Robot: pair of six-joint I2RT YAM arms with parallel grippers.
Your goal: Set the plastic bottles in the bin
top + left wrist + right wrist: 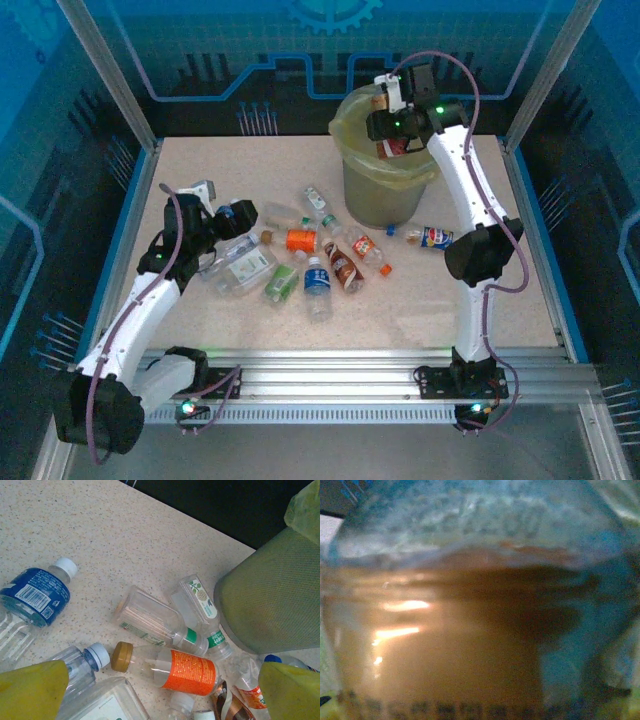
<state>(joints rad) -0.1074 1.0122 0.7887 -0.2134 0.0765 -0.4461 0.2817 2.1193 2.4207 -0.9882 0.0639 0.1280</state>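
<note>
Right gripper [390, 128] pinching a clear brown-labelled bottle [393, 148] over the bag-lined bin [380, 200], left gripper [160, 692] spread above scattered bottles [300, 240]

Surfaces: glossy plastic on a matt, stone-look top.
Finely speckled matt desk [125, 525]; plastic bottles [150, 616] beside the bin [270, 595] clear, glossy; bin wall finely textured, liner bag [306, 505] thin, translucent.

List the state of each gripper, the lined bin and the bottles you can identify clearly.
Round grey-olive bin with yellow-green bag: upright, open-topped.
Left gripper: open, empty.
Right gripper: shut on the plastic bottle with a reddish label, at the bin's mouth.
Clear orange-labelled bottle with gold cap: lying down, capped.
Blue-labelled bottle with white cap: lying down, capped.
</note>
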